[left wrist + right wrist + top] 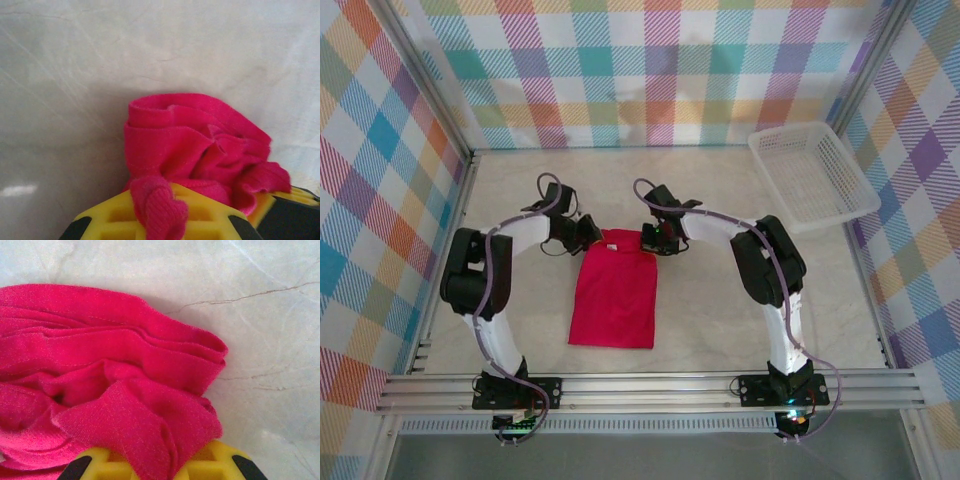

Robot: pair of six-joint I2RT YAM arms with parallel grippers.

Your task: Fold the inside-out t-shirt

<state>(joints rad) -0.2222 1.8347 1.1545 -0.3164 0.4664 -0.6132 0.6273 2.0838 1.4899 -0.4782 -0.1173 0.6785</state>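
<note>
From above you see the shirt [614,298] flat on the table [740,320] between the arms, with the left gripper [582,233] and right gripper [657,238] at its far corners. In your left wrist view, the jaws pinch bunched cloth. In your right wrist view, the jaws pinch a thick fold.

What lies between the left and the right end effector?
The far edge of the t-shirt, corners pinched by the left end effector and right end effector, in the top view.
</note>
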